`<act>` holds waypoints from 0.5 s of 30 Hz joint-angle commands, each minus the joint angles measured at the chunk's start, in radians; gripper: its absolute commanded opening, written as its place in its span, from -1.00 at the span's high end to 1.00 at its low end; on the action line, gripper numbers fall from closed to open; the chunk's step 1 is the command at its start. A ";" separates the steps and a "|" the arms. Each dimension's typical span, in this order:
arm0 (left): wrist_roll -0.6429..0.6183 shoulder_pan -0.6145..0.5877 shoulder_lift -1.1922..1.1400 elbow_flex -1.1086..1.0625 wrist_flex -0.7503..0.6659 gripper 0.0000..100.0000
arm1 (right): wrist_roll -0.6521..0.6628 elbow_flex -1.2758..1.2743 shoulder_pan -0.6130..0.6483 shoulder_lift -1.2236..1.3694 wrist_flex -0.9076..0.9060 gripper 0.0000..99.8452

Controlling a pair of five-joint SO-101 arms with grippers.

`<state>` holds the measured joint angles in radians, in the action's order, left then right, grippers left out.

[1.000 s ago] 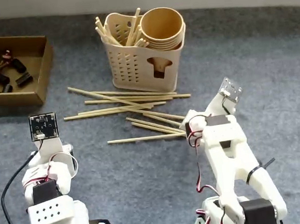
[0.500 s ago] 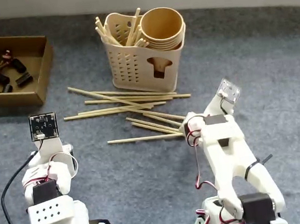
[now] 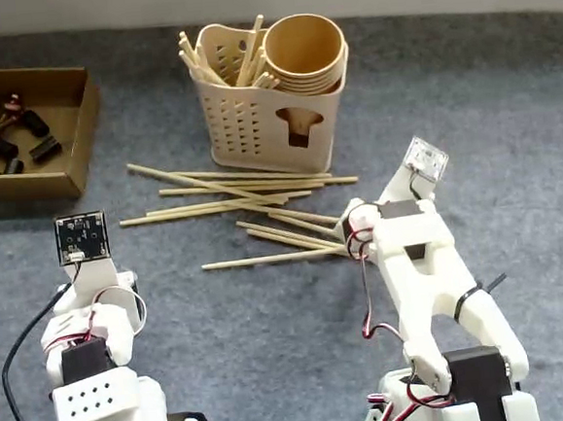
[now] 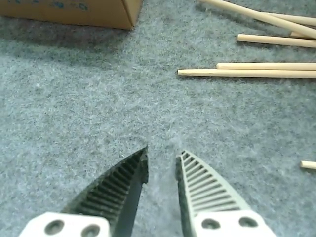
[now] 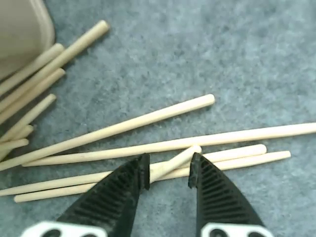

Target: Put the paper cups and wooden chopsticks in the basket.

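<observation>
A beige basket (image 3: 255, 115) at the back holds a stack of paper cups (image 3: 304, 51) and a few wooden chopsticks (image 3: 248, 55). Several more chopsticks (image 3: 247, 208) lie scattered on the grey carpet in front of it. My right gripper (image 5: 168, 169) is open, low over the pile's right end, with the tip of one chopstick (image 5: 175, 160) between its fingers. In the high view the right gripper (image 3: 348, 236) sits at the ends of those sticks. My left gripper (image 4: 162, 163) hovers over bare carpet with a narrow gap, holding nothing, short of the nearest chopstick (image 4: 247, 73).
A cardboard box (image 3: 78, 129) with small dark parts stands at the back left; its corner (image 4: 98, 12) is in front of the left gripper. The basket's corner (image 5: 22, 29) lies beyond the right gripper. Open carpet spreads to the right of the basket.
The right arm has edged forward and a little left toward the chopstick ends, nudging the nearest stick slightly. The left arm has kept still.
</observation>
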<state>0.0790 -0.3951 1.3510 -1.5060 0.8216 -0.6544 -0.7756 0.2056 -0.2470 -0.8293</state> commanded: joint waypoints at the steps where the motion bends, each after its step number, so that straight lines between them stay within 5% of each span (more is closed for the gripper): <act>1: 0.006 -0.015 0.010 0.005 -0.017 0.80 | -0.012 0.094 0.010 -0.001 -0.076 0.72; 15: 0.006 -0.015 0.010 0.005 -0.017 0.80 | -0.005 0.130 0.028 0.002 -0.150 0.86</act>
<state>0.0790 -0.3951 1.3510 -1.5060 0.8216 -0.6544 -0.6928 0.2148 -0.2470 -0.9337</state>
